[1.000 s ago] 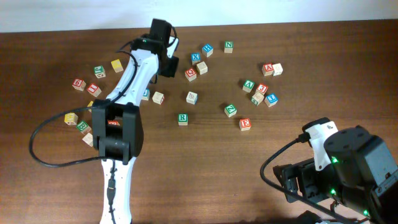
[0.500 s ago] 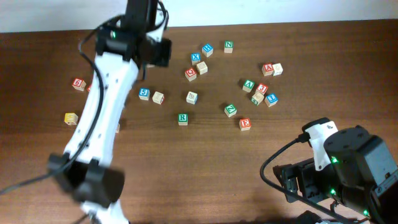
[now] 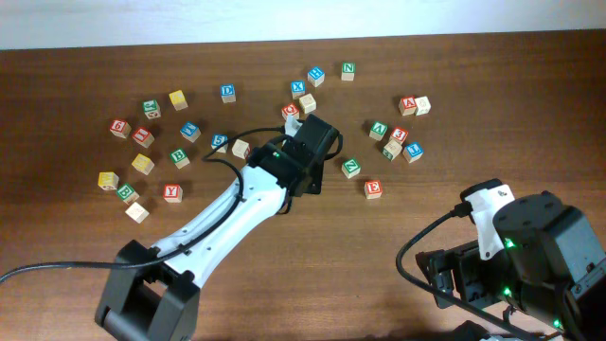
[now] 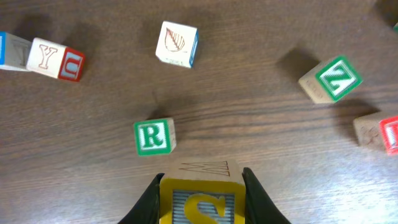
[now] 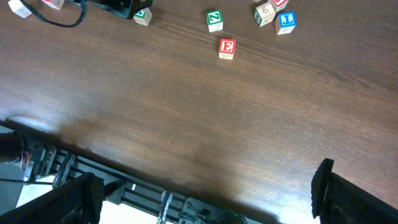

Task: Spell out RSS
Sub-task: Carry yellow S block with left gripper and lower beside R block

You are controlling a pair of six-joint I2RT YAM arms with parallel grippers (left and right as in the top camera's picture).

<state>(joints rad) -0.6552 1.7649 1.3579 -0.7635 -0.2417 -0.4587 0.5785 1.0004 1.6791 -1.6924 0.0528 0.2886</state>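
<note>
My left gripper (image 4: 202,178) is shut on a cube with a yellow S face (image 4: 202,202), gripping it by its left and right sides. The green R cube (image 4: 153,137) sits on the table just ahead and to the left of it, apart from it. In the overhead view the left gripper (image 3: 301,182) is over the middle of the table and its arm hides the R cube. Other yellow cubes lie at the left (image 3: 177,98) (image 3: 142,163); their letters are too small to read. My right gripper (image 5: 211,193) is open and empty at the near right.
A green Z cube (image 4: 329,78) and a red E cube (image 3: 373,188) lie to the right of the R. A leaf-picture cube (image 4: 177,43) lies behind it. Several cubes cluster at the back right (image 3: 398,137) and the left (image 3: 142,137).
My left arm swung from the back left to the middle of the table, and now holds the yellow S cube beside the R cube. The right arm has not moved.
</note>
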